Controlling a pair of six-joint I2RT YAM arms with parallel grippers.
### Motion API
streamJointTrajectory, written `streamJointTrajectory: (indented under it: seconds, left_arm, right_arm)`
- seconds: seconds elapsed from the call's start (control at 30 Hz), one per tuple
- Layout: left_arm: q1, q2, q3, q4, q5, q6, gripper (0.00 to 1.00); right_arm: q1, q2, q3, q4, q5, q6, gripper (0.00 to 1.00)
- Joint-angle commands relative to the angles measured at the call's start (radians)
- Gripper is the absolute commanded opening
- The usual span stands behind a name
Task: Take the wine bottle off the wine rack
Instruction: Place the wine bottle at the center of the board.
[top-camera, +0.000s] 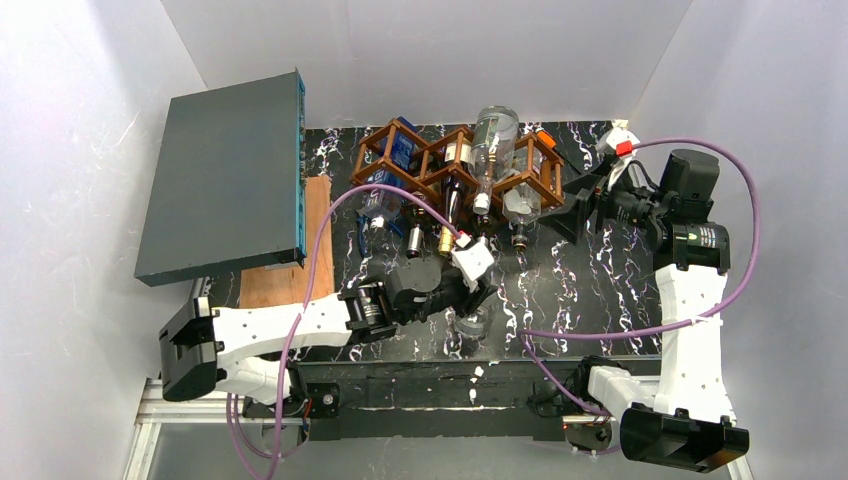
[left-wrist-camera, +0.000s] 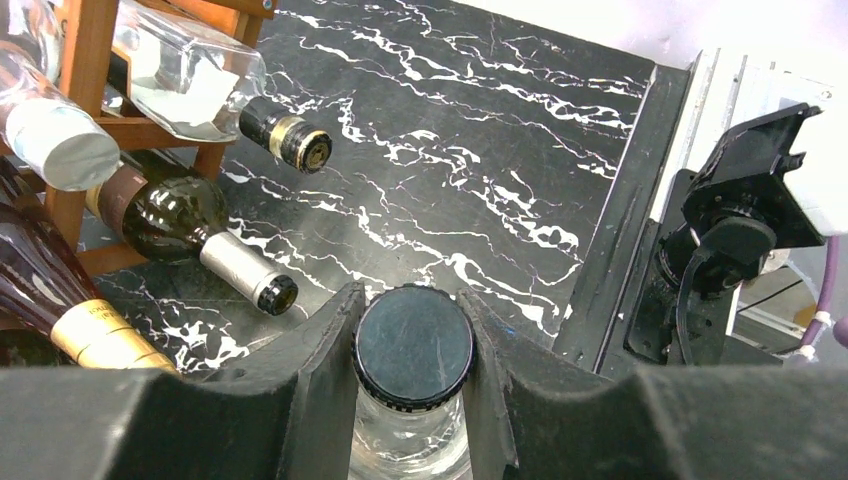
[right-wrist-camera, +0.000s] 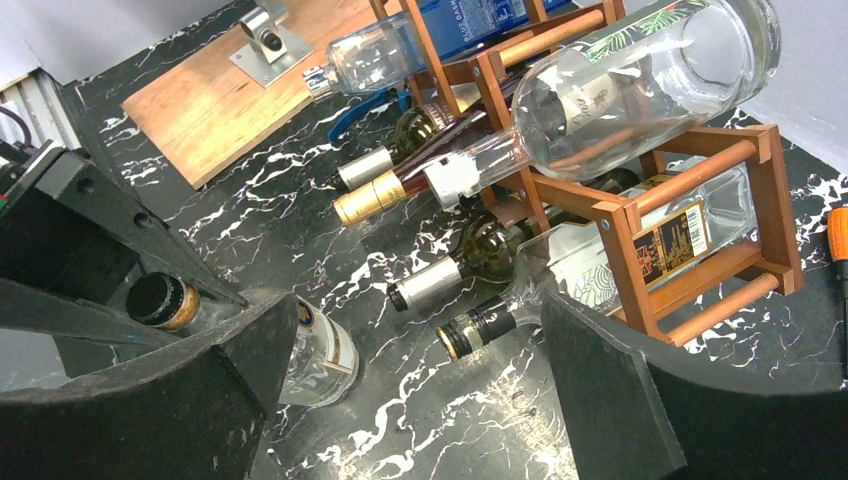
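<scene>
The wine bottle (left-wrist-camera: 412, 345) is clear glass with a black screw cap and is out of the wine rack (right-wrist-camera: 622, 260), over the marbled black table (top-camera: 600, 290) near the front edge. Behind it the rack holds a large clear bottle (top-camera: 495, 135) and several dark ones, necks pointing nearward. A grey flat box (top-camera: 225, 175) and wooden board (top-camera: 290, 270) lie far left. The left gripper (left-wrist-camera: 412, 300) clamps the bottle's neck just below the cap. The right gripper (right-wrist-camera: 420, 320) is spread wide beside the rack's right end, holding nothing.
</scene>
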Motion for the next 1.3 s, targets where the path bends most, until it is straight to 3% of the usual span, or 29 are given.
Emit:
streamJointTrajectory:
  seconds: [0.0,0.23,0.53,0.7,0.93,1.07,1.27]
  left_arm:
    - [-0.017,-0.068,-0.023,0.208,-0.055,0.022,0.19]
    - [-0.017,-0.119,-0.096,0.191,-0.074,-0.05,0.4]
    - [-0.015,-0.2,-0.055,-0.003,-0.049,-0.125,0.96]
    - [-0.016,-0.247,0.006,-0.17,-0.042,-0.157,0.98]
    - [-0.01,-0.317,0.183,-0.591,-0.081,-0.219,0.98]
    - [-0.007,-0.379,0.213,-0.716,-0.106,-0.267,0.98]
    - [-0.005,-0.483,0.197,-0.828,-0.19,-0.323,0.98]
  right_arm:
    - [-0.005,-0.016,0.001,-0.027,0.006,-0.038,1.0]
    - [-0.006,-0.02,0.001,-0.056,0.012,-0.063,1.0]
    - [-0.006,-0.015,0.006,-0.166,0.013,-0.163,1.0]
    - [-0.006,-0.01,0.003,-0.216,0.018,-0.225,1.0]
    - [-0.006,-0.007,0.01,-0.355,0.041,-0.428,1.0]
    - [-0.006,-0.013,-0.003,-0.431,0.059,-0.566,1.0]
    - [-0.006,-0.049,-0.055,-0.444,0.053,-0.611,1.0]
